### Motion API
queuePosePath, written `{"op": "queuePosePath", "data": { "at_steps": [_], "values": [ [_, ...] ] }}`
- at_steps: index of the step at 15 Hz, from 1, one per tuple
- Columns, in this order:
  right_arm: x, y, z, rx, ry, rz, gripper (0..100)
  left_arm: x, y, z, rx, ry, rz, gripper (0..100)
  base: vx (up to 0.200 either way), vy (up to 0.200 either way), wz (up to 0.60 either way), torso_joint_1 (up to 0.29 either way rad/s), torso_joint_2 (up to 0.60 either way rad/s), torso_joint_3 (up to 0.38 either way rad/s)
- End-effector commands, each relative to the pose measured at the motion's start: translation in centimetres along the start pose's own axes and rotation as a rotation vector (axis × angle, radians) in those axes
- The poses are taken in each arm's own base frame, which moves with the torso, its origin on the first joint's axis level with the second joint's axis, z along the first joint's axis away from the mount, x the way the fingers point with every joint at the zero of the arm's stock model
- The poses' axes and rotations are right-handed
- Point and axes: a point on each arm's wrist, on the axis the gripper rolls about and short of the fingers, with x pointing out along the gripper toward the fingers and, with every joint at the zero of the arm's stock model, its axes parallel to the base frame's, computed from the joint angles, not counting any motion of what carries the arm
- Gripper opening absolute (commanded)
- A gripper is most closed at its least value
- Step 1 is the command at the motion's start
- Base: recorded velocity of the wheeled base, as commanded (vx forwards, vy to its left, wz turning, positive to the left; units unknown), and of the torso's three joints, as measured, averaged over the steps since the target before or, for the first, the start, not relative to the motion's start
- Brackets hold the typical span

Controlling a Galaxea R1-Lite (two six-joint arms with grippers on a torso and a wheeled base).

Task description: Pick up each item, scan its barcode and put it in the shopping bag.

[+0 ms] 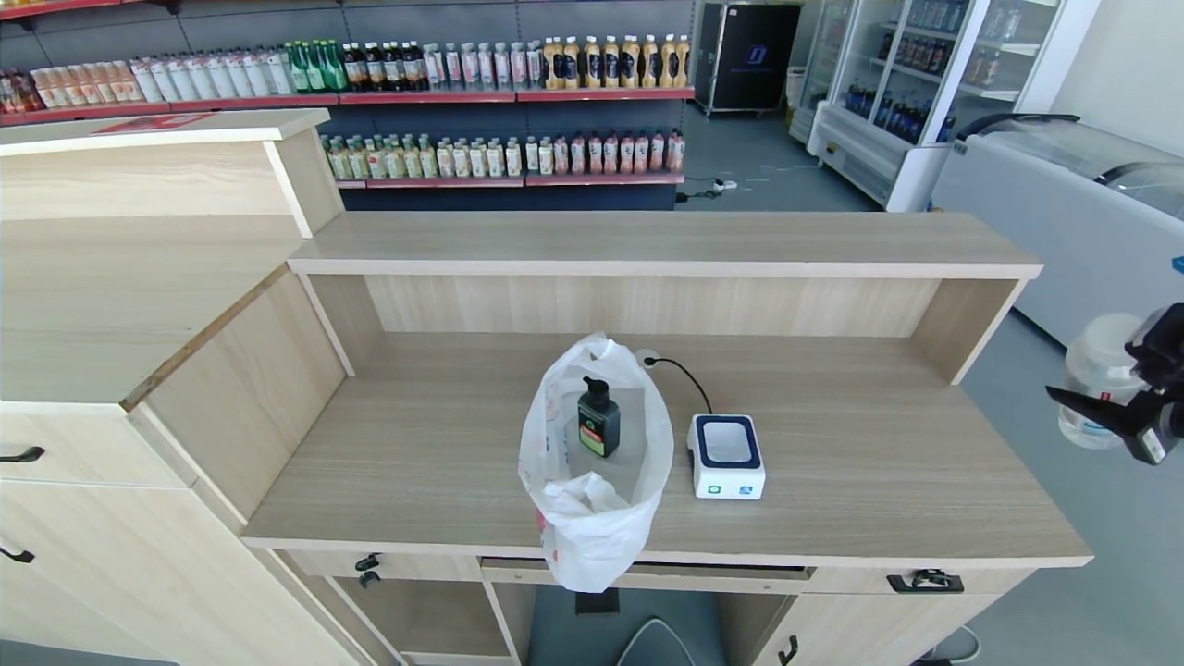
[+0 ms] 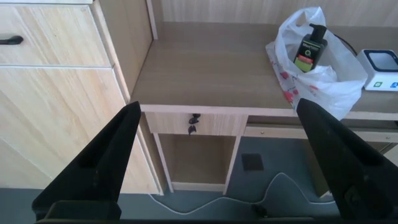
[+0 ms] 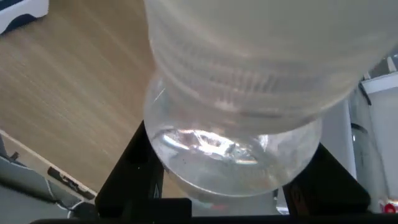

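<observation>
Clear plastic bottle (image 1: 1096, 370) is sitting clenched in the right tool (image 3: 227, 193), out past the worktop (image 1: 879, 481) edge. The scanner (image 1: 726, 453) and shopping bag (image 1: 592, 518) are waiting well apart from it. A dark pump bottle (image 1: 598, 421) is lying bagged. This one is looking unscanned. The left tool (image 2: 217, 104) is hanging released.

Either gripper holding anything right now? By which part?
Yes: the right gripper is shut on a clear plastic bottle, fingers on either side of its rounded body. The left gripper is open, holding nothing.
</observation>
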Motion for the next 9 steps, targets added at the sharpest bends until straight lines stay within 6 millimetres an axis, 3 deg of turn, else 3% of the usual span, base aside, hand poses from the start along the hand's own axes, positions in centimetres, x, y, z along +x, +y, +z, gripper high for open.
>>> {"op": "queuePosePath", "data": {
  "at_steps": [1,5,7,9],
  "values": [
    [1.9,0.5,-0.9,-0.044,-0.053,0.034,0,0.0,0.0,0.0,0.0,0.0,0.001,100,0.0,0.0,0.6,0.007,0.0,0.002],
    [4.1,1.6,-2.1,-0.242,-0.235,0.12,0,0.0,0.0,0.0,0.0,0.0,0.001,100,0.0,0.0,0.6,0.005,0.01,0.002],
    [5.5,2.0,-2.6,-0.402,-0.334,0.135,0,0.0,0.0,0.0,0.0,0.0,0.001,100,0.0,0.0,0.0,0.0,0.0,0.0],
    [5.9,2.5,-3.0,-0.434,-0.4,0.162,0,0.0,0.0,0.0,0.0,0.0,0.001,100,0.0,0.0,0.0,0.0,0.0,0.0]
  ]
}}
